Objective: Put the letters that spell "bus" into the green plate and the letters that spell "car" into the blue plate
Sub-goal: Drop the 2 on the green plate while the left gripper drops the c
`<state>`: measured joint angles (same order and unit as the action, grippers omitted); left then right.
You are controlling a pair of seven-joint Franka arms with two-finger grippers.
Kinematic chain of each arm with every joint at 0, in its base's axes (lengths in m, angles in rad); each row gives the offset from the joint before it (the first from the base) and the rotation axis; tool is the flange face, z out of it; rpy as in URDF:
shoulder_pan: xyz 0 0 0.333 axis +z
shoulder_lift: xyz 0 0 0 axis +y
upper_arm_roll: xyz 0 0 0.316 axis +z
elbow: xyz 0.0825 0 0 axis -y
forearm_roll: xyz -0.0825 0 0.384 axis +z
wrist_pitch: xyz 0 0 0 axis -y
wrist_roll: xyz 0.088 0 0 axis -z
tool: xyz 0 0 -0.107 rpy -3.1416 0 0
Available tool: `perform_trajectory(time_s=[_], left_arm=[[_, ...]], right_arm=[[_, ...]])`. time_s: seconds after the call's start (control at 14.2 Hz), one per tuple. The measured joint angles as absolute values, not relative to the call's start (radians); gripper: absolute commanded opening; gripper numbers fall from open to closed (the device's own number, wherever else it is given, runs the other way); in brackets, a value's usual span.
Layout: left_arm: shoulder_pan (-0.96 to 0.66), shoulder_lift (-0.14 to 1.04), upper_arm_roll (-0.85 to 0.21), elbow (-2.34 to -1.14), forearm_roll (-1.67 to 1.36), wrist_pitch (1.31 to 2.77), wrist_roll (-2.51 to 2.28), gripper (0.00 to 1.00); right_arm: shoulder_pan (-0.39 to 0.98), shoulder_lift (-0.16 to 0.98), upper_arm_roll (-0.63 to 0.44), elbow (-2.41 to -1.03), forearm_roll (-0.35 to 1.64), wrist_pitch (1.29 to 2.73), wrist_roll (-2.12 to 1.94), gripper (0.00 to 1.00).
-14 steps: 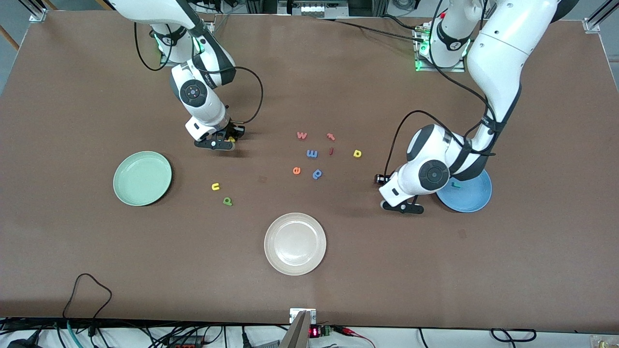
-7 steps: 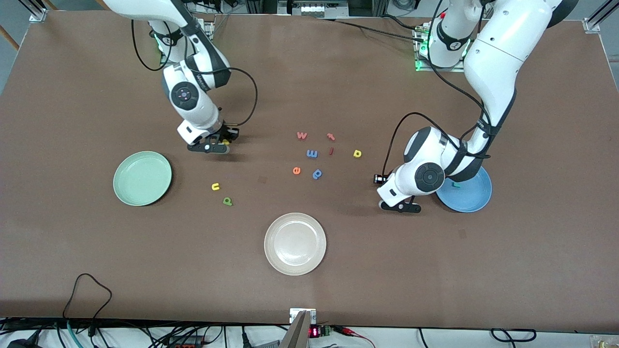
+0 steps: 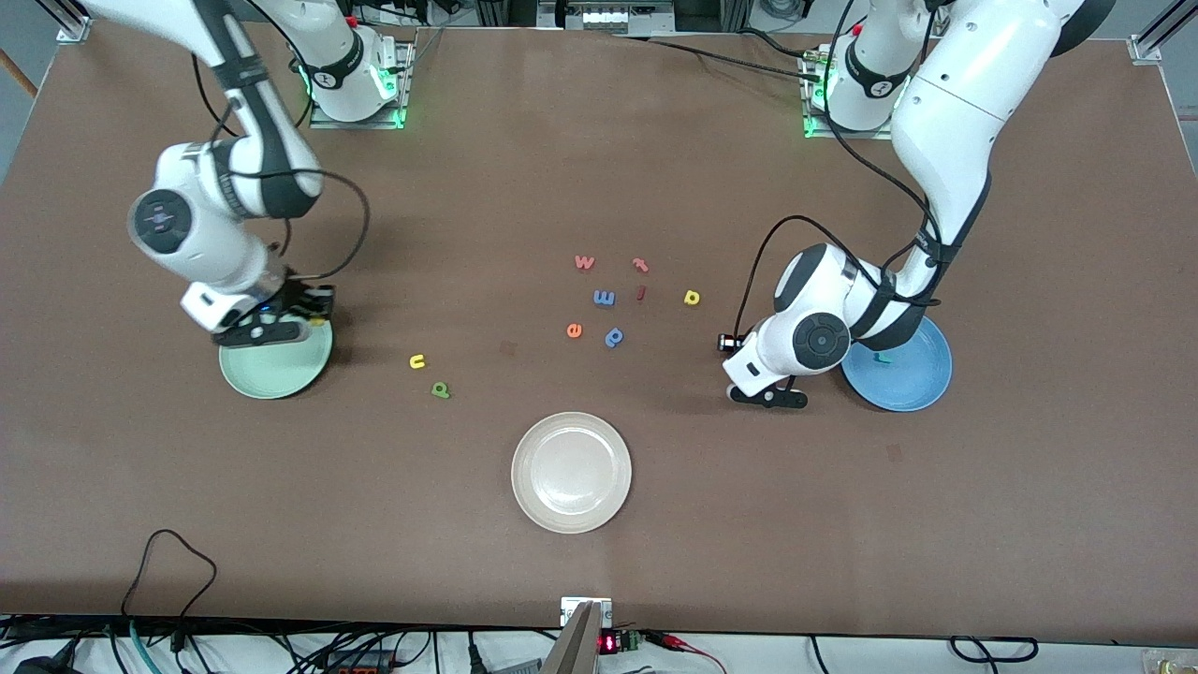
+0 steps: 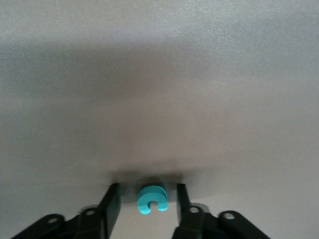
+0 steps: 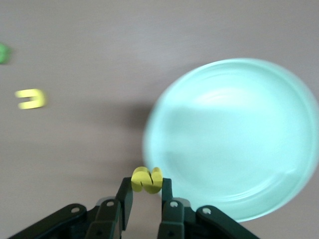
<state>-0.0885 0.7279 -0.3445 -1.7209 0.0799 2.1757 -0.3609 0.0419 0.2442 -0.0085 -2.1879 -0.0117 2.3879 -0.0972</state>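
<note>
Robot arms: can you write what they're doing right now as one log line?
right gripper: shut on yellow s, at green plate rim | left gripper: open around teal c on table, beside blue plate

I count three plates: green plate [image 3: 274, 360], blue plate [image 3: 900, 379], cream plate [image 3: 571, 473]. Twelve foam letters. Two hands.

The right arm reaches out from its base, wrist bent downward, right gripper [image 5: 146, 191] hanging over the rim of the pale mint-green round plate [image 3: 271, 365], its fingers [image 5: 124, 199] pinching a small yellow foam letter "s" [image 5: 146, 179]. The left arm folds low, left gripper [image 4: 146, 201] down at the tabletop [image 3: 599, 168], fingers [image 4: 110, 201] parted either side of a small teal foam letter "c" [image 4: 151, 199], not touching it.
</note>
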Motion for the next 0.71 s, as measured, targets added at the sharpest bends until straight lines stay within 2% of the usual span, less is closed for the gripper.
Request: perform_trajectory(time_s=[0.07, 0.14, 0.21, 0.28, 0.35, 0.42, 0.49, 0.71], left_arm=[[-0.09, 0.728, -0.344, -1.721, 0.08, 2.176, -0.362, 0.38], [-0.091, 0.727, -0.344, -1.721, 0.081, 2.175, -0.364, 0.34], [-0.091, 0.726, -0.343, -1.721, 0.081, 2.174, -0.364, 0.28], [-0.091, 0.726, -0.343, -1.721, 0.081, 2.174, -0.364, 0.24], [-0.091, 0.726, -0.342, -1.721, 0.081, 2.173, -0.364, 0.2], [-0.091, 0.724, -0.342, -1.721, 0.081, 2.172, -0.364, 0.16], [-0.092, 0.725, -0.342, -1.721, 0.081, 2.172, -0.364, 0.12], [-0.092, 0.724, -0.342, -1.72, 0.081, 2.168, -0.364, 0.1]], right_arm=[[0.02, 0.271, -0.022, -2.164, -0.012, 2.388, -0.143, 0.11], [0.0, 0.304, -0.027, -2.137, -0.012, 2.389, -0.173, 0.19], [-0.013, 0.338, -0.028, -2.113, -0.012, 2.392, -0.186, 0.51], [-0.019, 0.372, -0.028, -2.094, -0.012, 2.402, -0.193, 0.63], [-0.022, 0.402, -0.028, -2.081, -0.012, 2.418, -0.194, 0.89], [-0.023, 0.426, -0.028, -2.072, -0.012, 2.431, -0.194, 1.0], [-0.023, 0.441, -0.028, -2.067, -0.012, 2.439, -0.194, 1.0], [-0.023, 0.435, -0.026, -2.045, -0.012, 2.446, -0.194, 1.0]])
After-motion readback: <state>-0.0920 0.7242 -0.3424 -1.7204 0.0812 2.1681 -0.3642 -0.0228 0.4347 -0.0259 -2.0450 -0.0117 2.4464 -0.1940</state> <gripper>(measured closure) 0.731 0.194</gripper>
